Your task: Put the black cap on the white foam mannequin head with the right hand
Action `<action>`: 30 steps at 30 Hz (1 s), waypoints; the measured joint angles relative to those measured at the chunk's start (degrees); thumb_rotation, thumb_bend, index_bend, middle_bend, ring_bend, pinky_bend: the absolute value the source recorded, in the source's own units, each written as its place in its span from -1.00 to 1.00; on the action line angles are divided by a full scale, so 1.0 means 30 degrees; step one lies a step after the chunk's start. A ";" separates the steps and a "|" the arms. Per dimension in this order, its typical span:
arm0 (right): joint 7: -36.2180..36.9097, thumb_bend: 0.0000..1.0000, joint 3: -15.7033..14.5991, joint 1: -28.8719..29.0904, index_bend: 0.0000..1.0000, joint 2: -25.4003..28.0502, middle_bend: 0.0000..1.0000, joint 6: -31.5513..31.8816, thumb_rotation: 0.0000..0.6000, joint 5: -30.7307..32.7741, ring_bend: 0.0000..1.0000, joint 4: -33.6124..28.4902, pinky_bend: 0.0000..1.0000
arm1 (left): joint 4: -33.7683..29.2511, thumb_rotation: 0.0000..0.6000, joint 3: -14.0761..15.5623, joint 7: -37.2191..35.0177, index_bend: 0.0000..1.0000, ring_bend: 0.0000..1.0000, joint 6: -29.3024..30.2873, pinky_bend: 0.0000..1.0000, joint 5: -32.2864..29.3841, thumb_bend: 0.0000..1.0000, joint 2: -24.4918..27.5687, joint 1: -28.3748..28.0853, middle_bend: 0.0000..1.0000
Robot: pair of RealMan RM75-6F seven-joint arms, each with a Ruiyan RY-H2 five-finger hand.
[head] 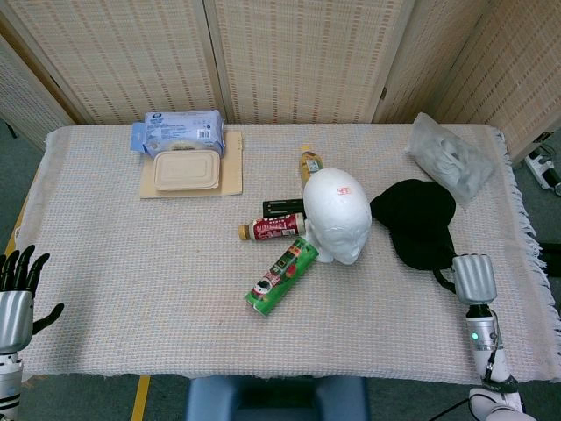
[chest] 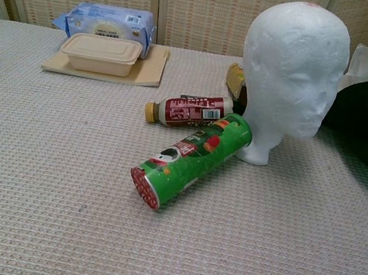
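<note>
Gripping black cap [head: 414,223] — right hand [head: 472,279] beside mannequin head [head: 337,215]

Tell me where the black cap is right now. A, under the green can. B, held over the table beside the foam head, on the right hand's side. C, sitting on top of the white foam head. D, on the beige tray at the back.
B: the black cap is held over the cloth-covered table just beside the foam head, on the right hand's side; the top of the head is bare.
</note>
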 measured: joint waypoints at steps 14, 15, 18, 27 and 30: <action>0.0347 -0.47 0.0740 0.1247 0.21 0.0180 1.00 -0.0575 1.00 0.0700 1.00 -0.0337 1.00 | 0.0241 1.00 -0.0087 -0.0083 -0.62 -0.93 0.0253 -0.78 0.0085 -0.63 -0.0149 0.0034 -0.80; 0.0359 -0.47 0.0793 0.1302 0.22 0.0179 1.00 -0.0607 1.00 0.0754 1.00 -0.0344 1.00 | 0.0249 1.00 -0.0109 -0.0092 -0.63 -0.93 0.0277 -0.78 0.0078 -0.63 -0.0142 0.0037 -0.80; 0.0437 -0.45 0.0900 0.1382 0.23 0.0181 1.00 -0.0668 1.00 0.0873 1.00 -0.0361 1.00 | 0.0260 1.00 -0.0145 -0.0140 -0.63 -0.93 0.0306 -0.78 0.0056 -0.63 -0.0111 0.0047 -0.80; 0.0712 -0.44 0.0888 0.1348 0.08 0.0324 1.00 -0.0898 1.00 0.0925 1.00 -0.0384 1.00 | 0.0180 1.00 -0.0131 -0.0139 -0.63 -0.93 0.0247 -0.77 0.0020 -0.63 -0.0033 0.0065 -0.80; 0.0901 -0.42 0.0830 0.1341 0.00 0.0386 1.00 -0.0943 1.00 0.0886 1.00 -0.0418 1.00 | 0.0167 1.00 -0.0112 -0.0121 -0.63 -0.93 0.0208 -0.77 0.0003 -0.63 -0.0037 0.0072 -0.80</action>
